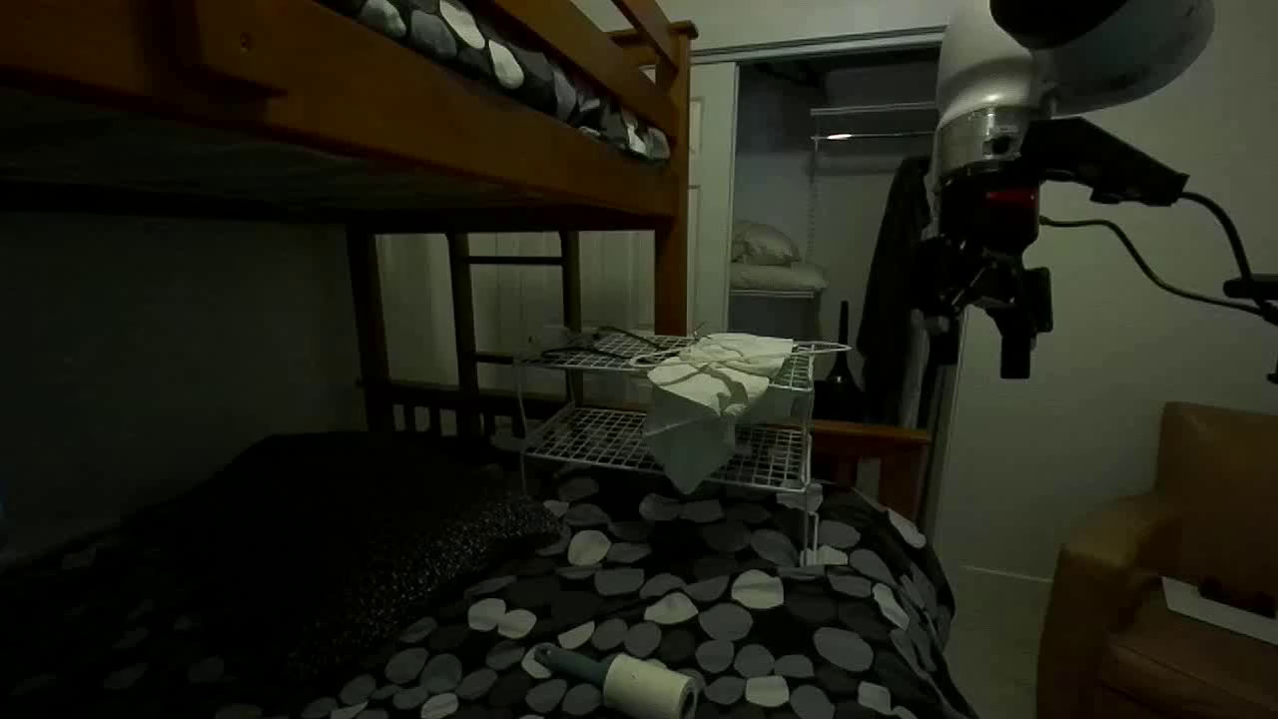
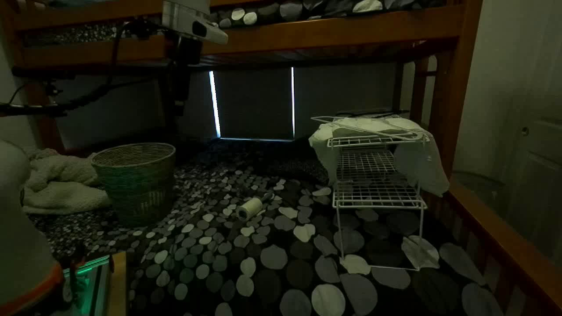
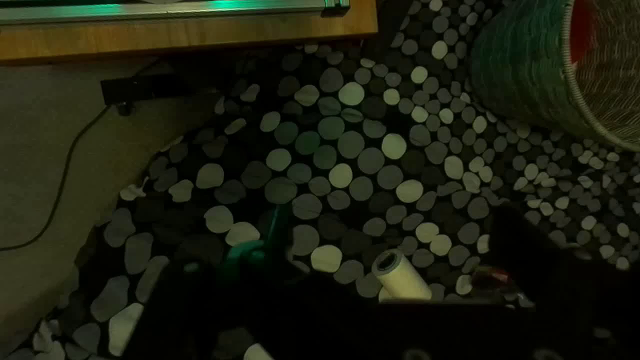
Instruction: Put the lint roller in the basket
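Note:
The lint roller has a white roll [image 1: 647, 687] and a slim grey-green handle. It lies on the dotted bedspread, and its roll also shows in an exterior view [image 2: 250, 209]. The basket [image 2: 138, 193] is a round, greenish woven basket standing upright on the bed, left of the roller in that view. It also shows at the upper right of the wrist view [image 3: 520, 65]. My gripper [image 1: 978, 361] hangs high above the bed, fingers pointing down, also seen in an exterior view [image 2: 179, 109]. In the wrist view its fingers are wide apart [image 3: 391, 212] and empty. The gripper body hides the roller's handle there.
A two-tier white wire rack [image 2: 380, 204] with a white cloth [image 1: 714, 374] and hangers stands on the bed. The upper bunk's wooden rail [image 2: 342, 33] runs overhead. A beige blanket [image 2: 63, 184] lies beside the basket. A wooden board [image 3: 200, 37] with a metal rail borders the bed.

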### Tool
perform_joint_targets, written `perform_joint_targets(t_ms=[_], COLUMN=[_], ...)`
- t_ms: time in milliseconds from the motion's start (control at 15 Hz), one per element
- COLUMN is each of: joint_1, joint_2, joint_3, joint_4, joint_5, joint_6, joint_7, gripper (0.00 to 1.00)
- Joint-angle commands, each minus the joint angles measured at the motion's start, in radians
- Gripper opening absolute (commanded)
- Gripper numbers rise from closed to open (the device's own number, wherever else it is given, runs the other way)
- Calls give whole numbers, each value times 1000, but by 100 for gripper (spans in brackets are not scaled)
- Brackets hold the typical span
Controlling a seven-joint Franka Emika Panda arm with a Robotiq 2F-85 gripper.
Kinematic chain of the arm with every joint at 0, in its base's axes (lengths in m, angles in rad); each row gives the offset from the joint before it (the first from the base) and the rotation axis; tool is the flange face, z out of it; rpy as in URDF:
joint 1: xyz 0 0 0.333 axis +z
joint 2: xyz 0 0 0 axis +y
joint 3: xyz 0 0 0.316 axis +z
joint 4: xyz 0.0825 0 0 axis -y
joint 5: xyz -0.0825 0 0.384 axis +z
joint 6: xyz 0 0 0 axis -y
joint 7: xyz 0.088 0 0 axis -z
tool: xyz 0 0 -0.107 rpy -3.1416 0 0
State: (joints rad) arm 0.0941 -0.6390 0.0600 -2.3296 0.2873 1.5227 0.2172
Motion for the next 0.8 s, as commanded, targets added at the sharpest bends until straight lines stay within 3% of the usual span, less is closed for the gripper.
perform_joint_targets(t_ms=[0,133,467,733], joint_1=[-25,-25,19,62], joint_2=[0,0,225,485], joint_3=[18,18,148,226], joint_4=[3,3,-21,16], joint_5=[9,9,-104,-241], joint_6=[-6,-6,336,548], joint_7=[-11,-11,-97,-124], gripper=[100,100,100,100])
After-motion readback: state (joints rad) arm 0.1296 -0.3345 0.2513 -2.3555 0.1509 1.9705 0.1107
